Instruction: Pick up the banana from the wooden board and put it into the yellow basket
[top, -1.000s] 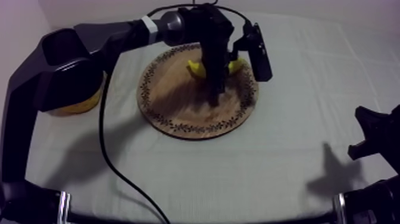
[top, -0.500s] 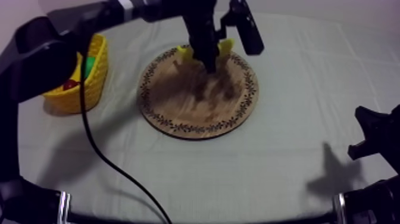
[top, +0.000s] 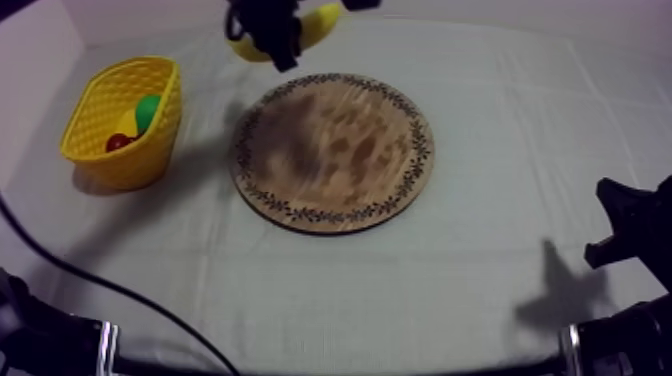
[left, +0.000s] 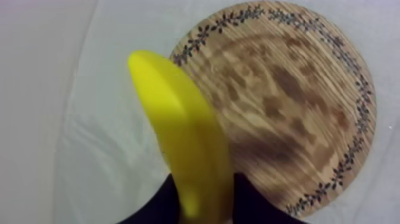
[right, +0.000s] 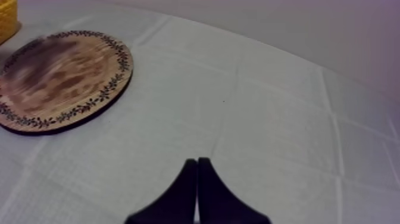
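Banana (left: 178, 137) is clamped in left gripper (left: 201, 199); it could be shaken loose by a fast swing toward yellow basket (top: 125, 165).

in the top view the left gripper (top: 278, 45) is cut by the upper edge of the frame. its dark body covers the middle of the banana (top: 318, 22), leaving two yellow ends. in the yellow basket (top: 120, 160) at the upper left, the wall hides the lower parts of a green fruit (top: 148, 110) and the small red fruit (top: 118, 143); the green one's kind cannot be told. in the left wrist view the banana's near end is lost between the fingers (left: 253, 199) and it covers part of the wooden board (left: 286, 107), whose grain is blurred. in the right wrist view the picture's edge cuts the basket down to one corner.
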